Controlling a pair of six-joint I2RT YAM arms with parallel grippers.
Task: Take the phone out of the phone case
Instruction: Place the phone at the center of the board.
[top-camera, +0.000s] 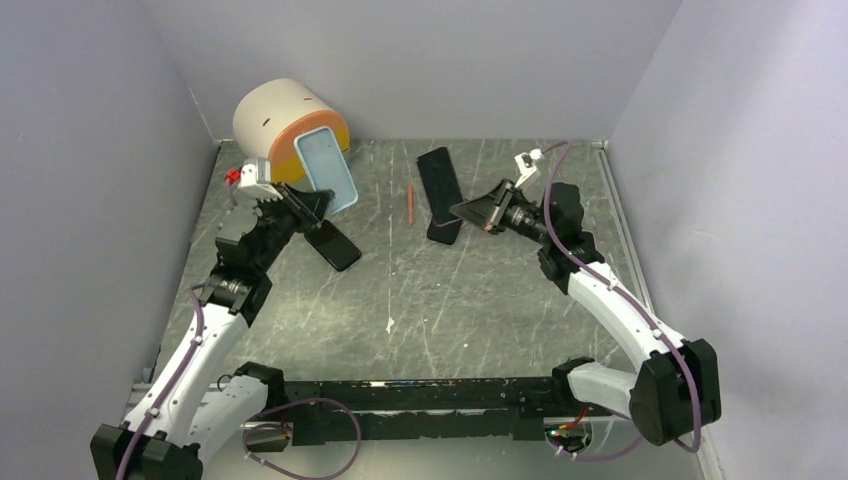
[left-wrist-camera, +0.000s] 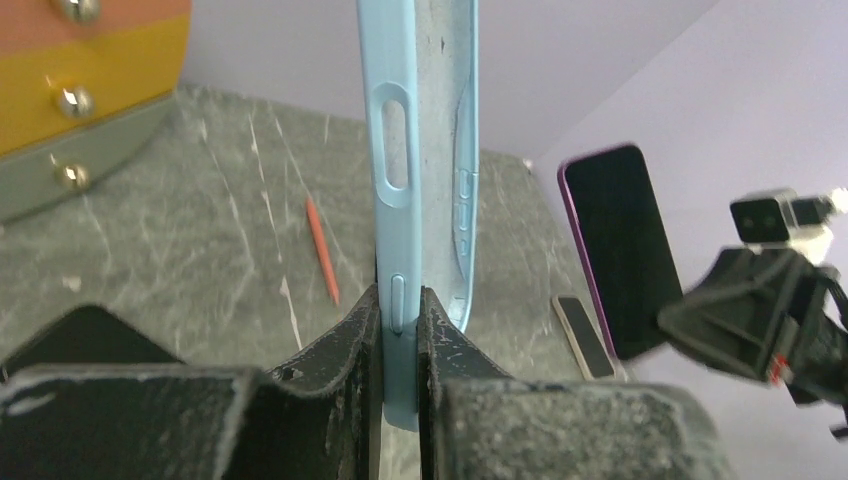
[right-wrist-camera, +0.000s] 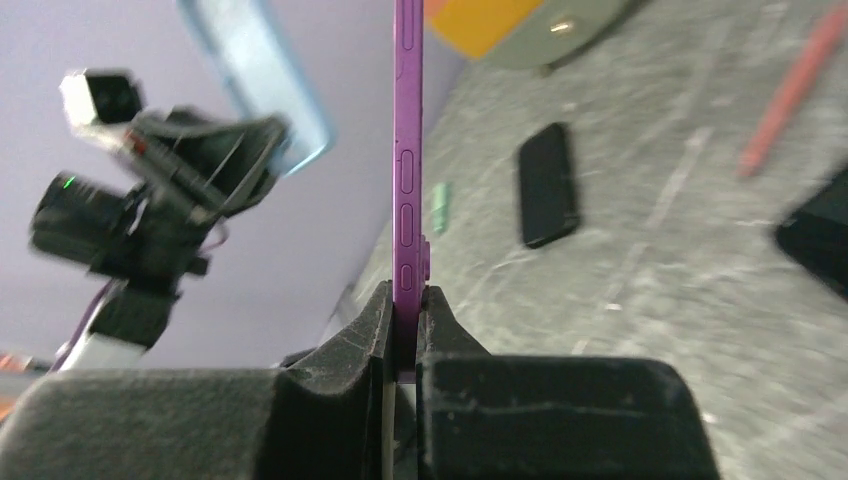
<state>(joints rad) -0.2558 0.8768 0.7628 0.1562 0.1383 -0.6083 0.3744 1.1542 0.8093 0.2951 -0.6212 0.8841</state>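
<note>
Since the phone (top-camera: 440, 180) and the phone case (top-camera: 326, 170) sit in separate tools, they're fully apart. The phone is bare, with a purple rim and dark screen, held up over the right side of the table (top-camera: 480, 300). The phone case is light blue, held upright on the left, and in the top view it overlaps the round white-and-orange container (top-camera: 285, 120).

Right tool (right-wrist-camera: 405, 315): pinching the phone's edge, a finger pressed on each face, phone edge-on in its wrist view.

Left tool (left-wrist-camera: 400, 320): pinching one side wall of the case by a button bump; the inside faces out with nothing in it.

The two tools are well apart, with bare table between them. A red pen (top-camera: 410, 203) lies flat in that gap, nearer the phone. A second black phone (top-camera: 333, 245) lies flat on the table just below the left tool. A pale scrap (top-camera: 390, 323) lies mid-table, toward the arm bases. A beige slab (left-wrist-camera: 585, 335) with a dark face lies near the held phone; can't tell what it is.
</note>
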